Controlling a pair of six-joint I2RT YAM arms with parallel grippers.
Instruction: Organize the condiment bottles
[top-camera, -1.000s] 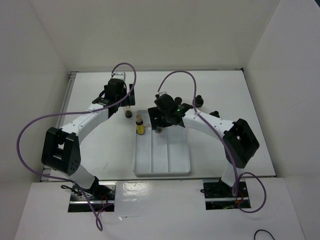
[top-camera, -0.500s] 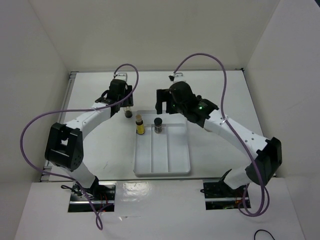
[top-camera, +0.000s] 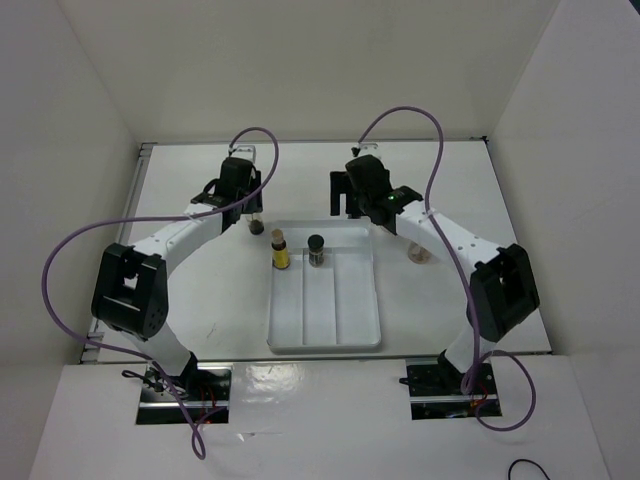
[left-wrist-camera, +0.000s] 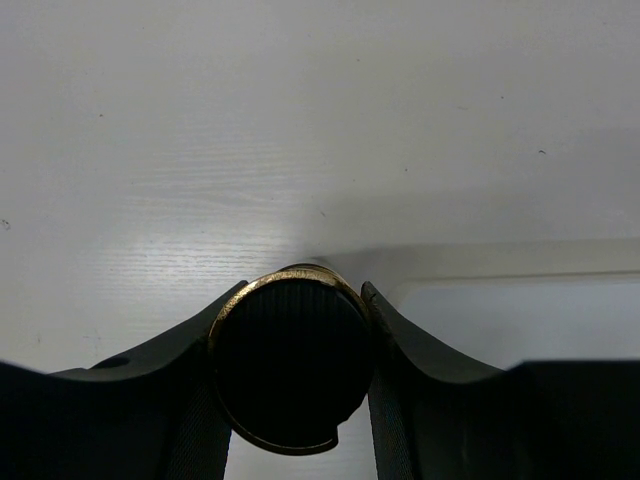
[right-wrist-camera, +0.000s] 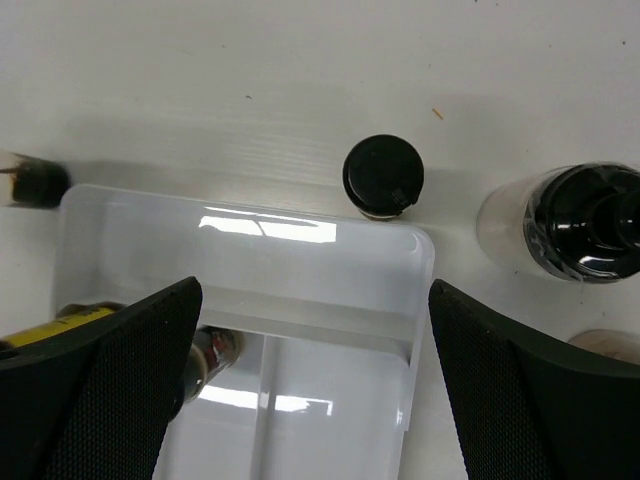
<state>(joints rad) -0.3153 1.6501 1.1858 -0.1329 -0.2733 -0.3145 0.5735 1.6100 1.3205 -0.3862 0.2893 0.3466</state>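
The left end effector (left-wrist-camera: 290, 372) is closed on a small black-capped jar (left-wrist-camera: 290, 368), its fingers (left-wrist-camera: 395, 350) pressed against both sides of the gold-rimmed cap. The jar sits just outside the far left corner of the white divided tray (top-camera: 325, 325), resting on the tabletop (top-camera: 200, 290). The right end effector (right-wrist-camera: 320, 400) hangs over the tray's far edge with its fingers (right-wrist-camera: 100, 390) spread wide and nothing between them. Inside the tray, a slim yellow bottle (top-camera: 280, 251) with a tan cap stands upright at the far end of the left lane, and a dark jar (top-camera: 316, 248) stands at the far end of the middle lane. A black-capped bottle (right-wrist-camera: 383, 176) stands on the tabletop just beyond the tray's far edge, and a rounder pale bottle (right-wrist-camera: 575, 228) with a black cap stands to its right, past the tray's far right corner.
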